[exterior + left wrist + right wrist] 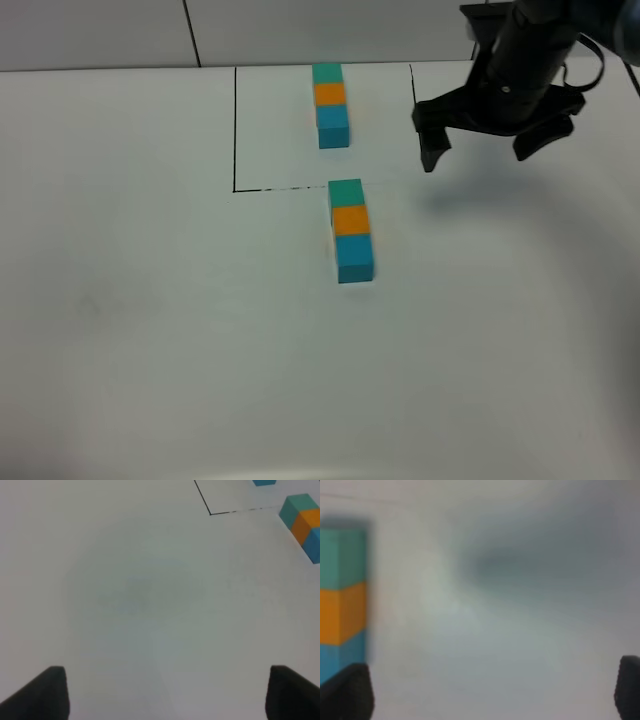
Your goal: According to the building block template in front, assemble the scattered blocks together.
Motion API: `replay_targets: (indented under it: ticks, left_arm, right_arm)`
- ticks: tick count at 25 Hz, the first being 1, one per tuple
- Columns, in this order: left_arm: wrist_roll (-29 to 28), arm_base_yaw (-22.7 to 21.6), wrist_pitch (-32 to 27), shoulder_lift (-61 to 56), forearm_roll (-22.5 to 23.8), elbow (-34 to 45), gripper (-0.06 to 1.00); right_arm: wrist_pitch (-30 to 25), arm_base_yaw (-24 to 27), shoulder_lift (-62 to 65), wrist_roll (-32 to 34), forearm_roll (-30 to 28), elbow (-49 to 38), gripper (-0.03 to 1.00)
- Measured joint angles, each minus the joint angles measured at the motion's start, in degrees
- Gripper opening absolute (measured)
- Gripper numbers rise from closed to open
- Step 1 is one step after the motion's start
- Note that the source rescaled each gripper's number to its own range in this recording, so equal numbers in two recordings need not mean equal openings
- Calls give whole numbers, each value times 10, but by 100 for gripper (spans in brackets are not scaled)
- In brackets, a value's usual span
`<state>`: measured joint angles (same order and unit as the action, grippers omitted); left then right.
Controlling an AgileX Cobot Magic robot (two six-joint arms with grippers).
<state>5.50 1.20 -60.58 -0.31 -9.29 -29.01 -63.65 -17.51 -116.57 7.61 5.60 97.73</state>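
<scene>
The building block template, a teal-green, orange and blue row, lies inside the black-lined frame at the back. The scattered blocks now stand touching in one row in the same colour order, teal-green, orange and blue, just outside the frame's front line. My right gripper hangs open and empty above the table, to the right of both rows. Its wrist view shows a blurred three-colour row; I cannot tell which one. My left gripper is open and empty over bare table, with the assembled row far off.
The white table spreads wide to the left and front. The frame's corner line shows in the left wrist view. A wall with a dark seam runs behind the table.
</scene>
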Motion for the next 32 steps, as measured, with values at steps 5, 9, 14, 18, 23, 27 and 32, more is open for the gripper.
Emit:
replay_targets:
  ticks: [5, 9, 14, 18, 23, 27, 32]
  left_arm:
    - [0, 0, 0, 0, 0, 0, 79]
    - [0, 0, 0, 0, 0, 0, 79]
    - [0, 0, 0, 0, 0, 0, 79]
    - [0, 0, 0, 0, 0, 0, 79]
    - [0, 0, 0, 0, 0, 0, 79]
    - [0, 0, 0, 0, 0, 0, 79]
    - [0, 0, 0, 0, 0, 0, 79]
  right_arm:
    - [81, 54, 77, -40, 17, -146, 94]
    - [144, 89, 161, -51, 20, -251, 94]
    - [157, 126, 268, -67, 22, -338, 93]
    - [157, 131, 356, -76, 14, -377, 93]
    - [153, 131, 458, -80, 3, -424, 93]
    - [142, 131, 537, -80, -22, -469, 93]
    - [115, 131, 645, -76, -37, -524, 93]
